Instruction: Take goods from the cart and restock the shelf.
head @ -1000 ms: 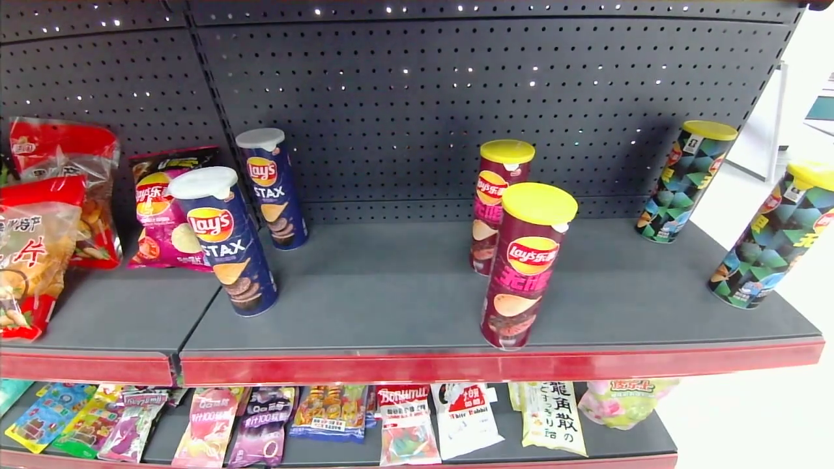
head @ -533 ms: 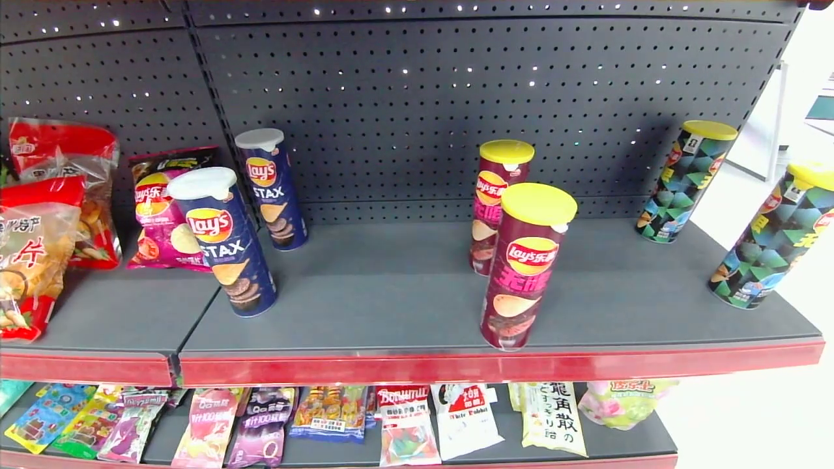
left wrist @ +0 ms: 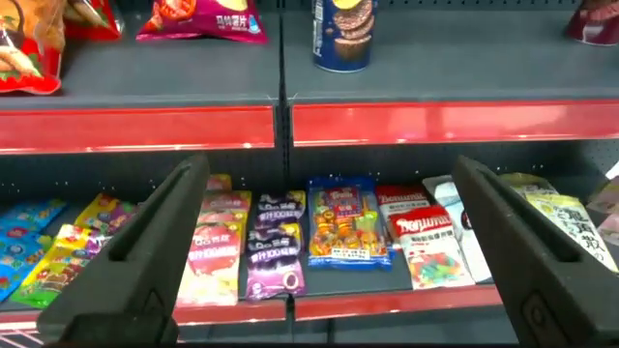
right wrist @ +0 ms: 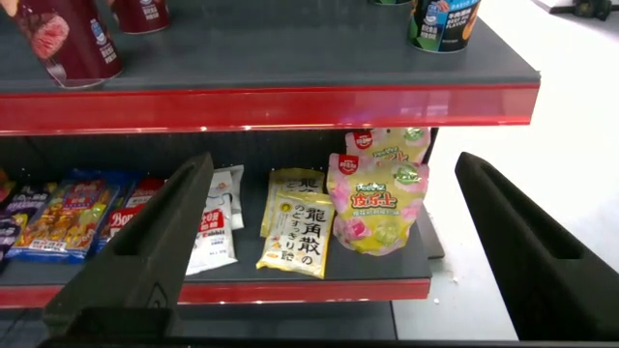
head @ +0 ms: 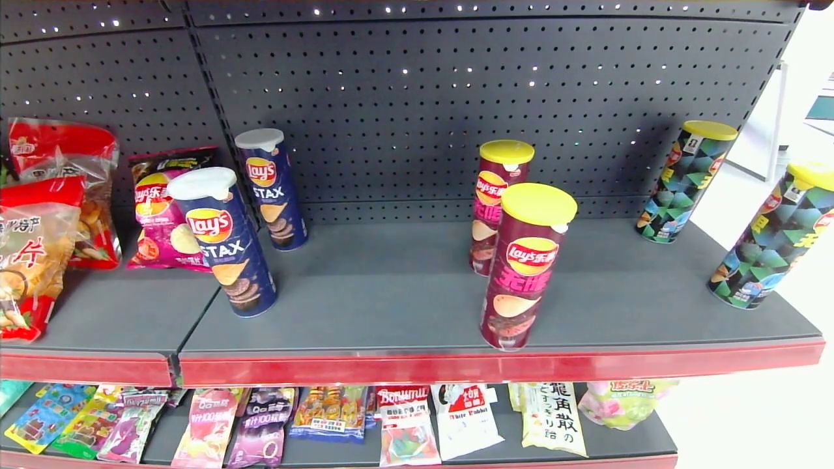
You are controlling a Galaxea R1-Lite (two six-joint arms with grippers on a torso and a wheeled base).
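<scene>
The grey shelf (head: 391, 293) with a red front lip carries upright chip cans in the head view. There are two blue cans (head: 225, 241) with white lids on the left, two maroon cans (head: 524, 267) with yellow lids in the middle, and two patterned cans (head: 684, 179) at the right end. My left gripper (left wrist: 329, 169) is open and holds nothing. It hangs in front of the lower shelf, below the front blue can (left wrist: 341, 34). My right gripper (right wrist: 334, 162) is also open and holding nothing, below the gap between the maroon and patterned cans and facing the lower shelf's right end.
Snack bags (head: 52, 215) crowd the shelf's left section. Candy packs (head: 404, 417) lie in a row on the lower shelf. A dark pegboard (head: 423, 111) backs the shelf. Bare shelf lies between the blue and maroon cans. Open floor (right wrist: 542, 193) lies past the right end.
</scene>
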